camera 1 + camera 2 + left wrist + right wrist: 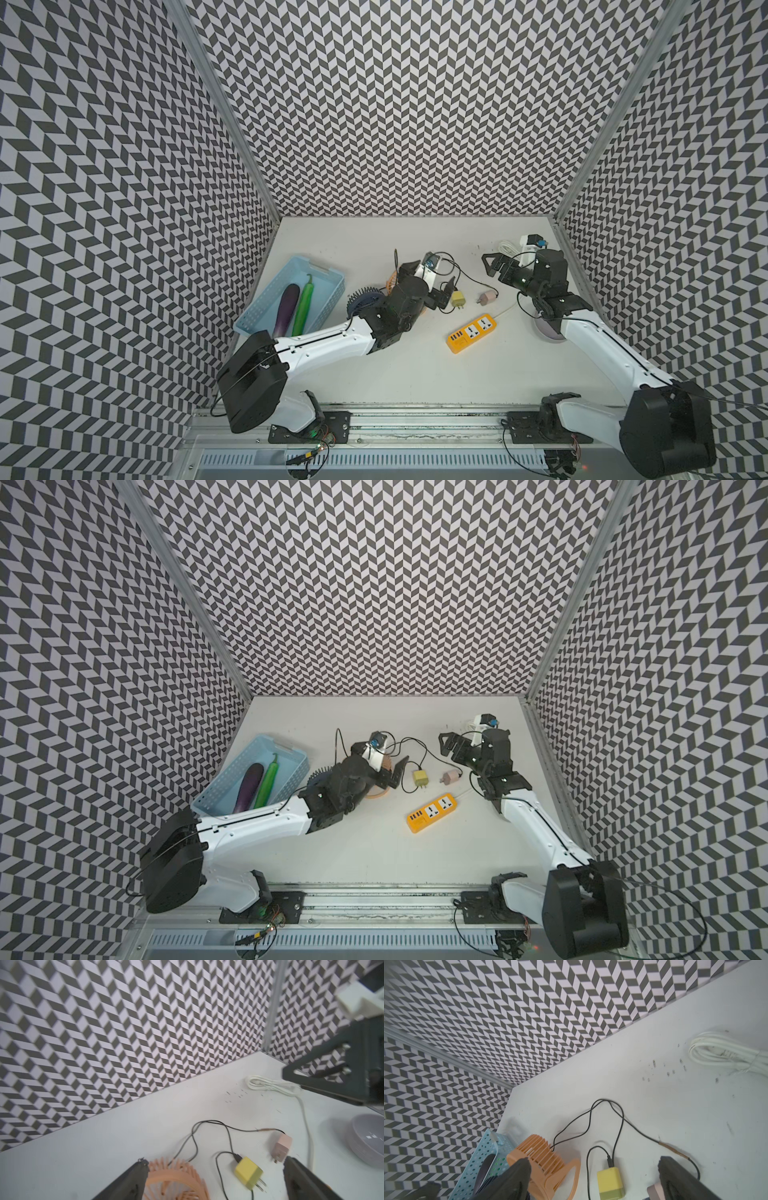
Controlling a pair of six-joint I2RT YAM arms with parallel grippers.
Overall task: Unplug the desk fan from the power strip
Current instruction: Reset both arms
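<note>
- The power strip (472, 334): orange-yellow block, two white sockets, both empty, small dark ports, probably USB; it lies flat near the middle of the table (415, 374).
- Left gripper (216, 1161) and right gripper (592, 1161): spread wide, gripping nothing.

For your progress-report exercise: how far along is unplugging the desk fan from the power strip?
Done, it seems: both sockets of the power strip are empty, and the yellow plug and pink plug lie loose, apart from it. In hand: nothing; the left gripper and right gripper are open and empty. Left: probably only pulling back.
</note>
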